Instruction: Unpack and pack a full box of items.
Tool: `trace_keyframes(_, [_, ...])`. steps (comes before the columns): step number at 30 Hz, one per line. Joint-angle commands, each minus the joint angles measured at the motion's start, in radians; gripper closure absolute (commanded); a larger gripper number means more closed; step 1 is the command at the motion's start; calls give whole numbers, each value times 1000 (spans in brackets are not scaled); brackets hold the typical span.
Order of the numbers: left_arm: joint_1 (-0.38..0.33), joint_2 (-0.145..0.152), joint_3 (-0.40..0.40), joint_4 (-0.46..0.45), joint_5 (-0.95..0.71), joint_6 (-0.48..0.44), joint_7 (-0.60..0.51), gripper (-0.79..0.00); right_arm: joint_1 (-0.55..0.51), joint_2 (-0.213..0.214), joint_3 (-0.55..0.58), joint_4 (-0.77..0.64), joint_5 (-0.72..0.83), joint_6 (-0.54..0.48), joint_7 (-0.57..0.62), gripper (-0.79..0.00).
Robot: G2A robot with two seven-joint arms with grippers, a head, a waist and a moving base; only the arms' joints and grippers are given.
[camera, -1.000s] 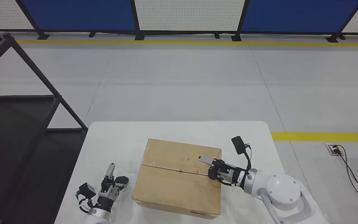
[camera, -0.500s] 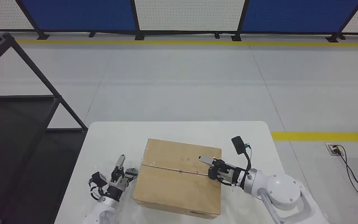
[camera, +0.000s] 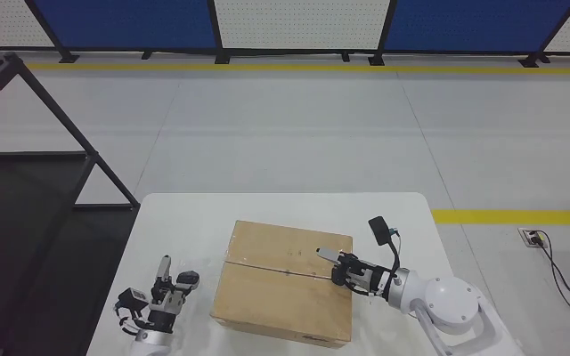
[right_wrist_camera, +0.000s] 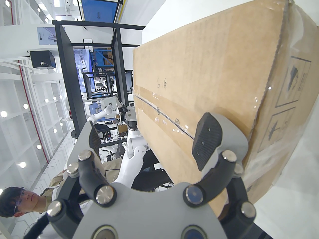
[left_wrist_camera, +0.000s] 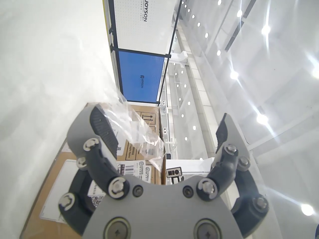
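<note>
Setting: white counter on a pale workshop floor, with blue and white partition panels at the far side.
Box: brown cardboard box at the counter's near middle, flaps shut. Its taped centre seam runs left to right, so unpacking appears not yet begun.
Right hand: fingers spread, at the seam's right end, one finger over the lid, seemingly placed to catch tape or flap.
Left hand: fingers spread, just left of the box, apart from it.
Film: loose clear film lies between the left fingers; whether it hangs from pad or box cannot be told.
</note>
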State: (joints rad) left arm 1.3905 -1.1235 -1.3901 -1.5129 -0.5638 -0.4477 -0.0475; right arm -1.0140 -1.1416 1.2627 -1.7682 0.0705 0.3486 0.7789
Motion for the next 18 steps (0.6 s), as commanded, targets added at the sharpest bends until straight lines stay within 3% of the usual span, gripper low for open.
trace_keyframes(1, [-6, -2, -11, 2, -6, 13, 2, -785, 0, 0, 0, 0, 0, 0, 0, -785])
trace_keyframes(8, [-70, -9, -9, 47, -45, 117, -70, -785, 0, 0, 0, 0, 0, 0, 0, -785])
trace_keyframes(18, [-120, -21, 24, 98, -20, 182, -142, -785, 0, 0, 0, 0, 0, 0, 0, -785])
